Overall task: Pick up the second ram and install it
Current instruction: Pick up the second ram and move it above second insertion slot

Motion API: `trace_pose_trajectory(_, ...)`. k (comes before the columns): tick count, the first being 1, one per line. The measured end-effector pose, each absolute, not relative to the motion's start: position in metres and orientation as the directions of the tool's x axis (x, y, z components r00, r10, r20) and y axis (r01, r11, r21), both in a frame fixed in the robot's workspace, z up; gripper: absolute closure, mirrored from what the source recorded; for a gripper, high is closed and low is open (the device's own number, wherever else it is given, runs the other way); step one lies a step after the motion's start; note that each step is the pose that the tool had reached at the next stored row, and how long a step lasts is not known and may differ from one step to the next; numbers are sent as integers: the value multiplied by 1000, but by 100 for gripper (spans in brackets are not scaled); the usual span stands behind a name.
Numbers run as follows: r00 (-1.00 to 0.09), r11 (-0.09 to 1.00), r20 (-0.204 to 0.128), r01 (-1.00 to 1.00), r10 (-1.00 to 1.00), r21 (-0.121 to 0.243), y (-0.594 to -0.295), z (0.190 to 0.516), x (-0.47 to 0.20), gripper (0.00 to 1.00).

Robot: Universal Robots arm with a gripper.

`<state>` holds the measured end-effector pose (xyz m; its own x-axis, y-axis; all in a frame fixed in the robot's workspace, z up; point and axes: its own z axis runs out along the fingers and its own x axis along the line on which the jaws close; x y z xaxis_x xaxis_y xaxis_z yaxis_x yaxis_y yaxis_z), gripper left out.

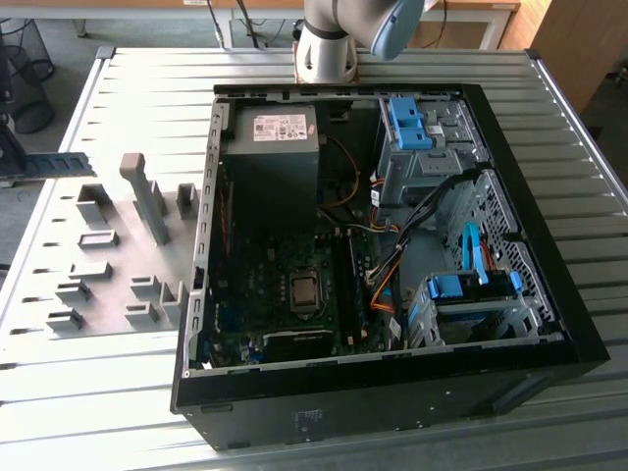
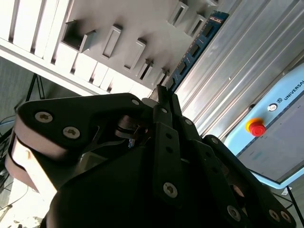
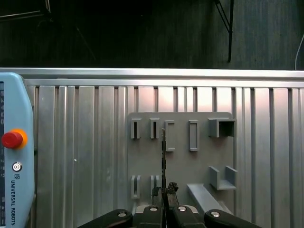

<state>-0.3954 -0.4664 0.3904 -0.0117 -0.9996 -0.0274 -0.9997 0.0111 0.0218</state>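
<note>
The gripper [image 3: 165, 189] is pinching the ram [image 1: 57, 164] by one end, its fingers closed on it. The blue stick is pointing straight out ahead of the gripper, over the grey slotted holder [image 1: 108, 285]. Farther off, the open computer case [image 1: 392, 397] is lying flat.

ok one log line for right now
gripper: shut on second ram | location: above grey holder plate, off the pc case | install: not yet done

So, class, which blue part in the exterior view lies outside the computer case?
The second ram, the thin flat stick at the exterior view's left edge, held in the gripper; the chunky blue clips sit inside the case.
</note>
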Motion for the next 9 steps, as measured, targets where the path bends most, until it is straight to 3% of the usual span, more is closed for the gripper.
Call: trace_pose_trajectory(9,-12,11,-27,-1000,-1000,22,-466,390,-390,86)
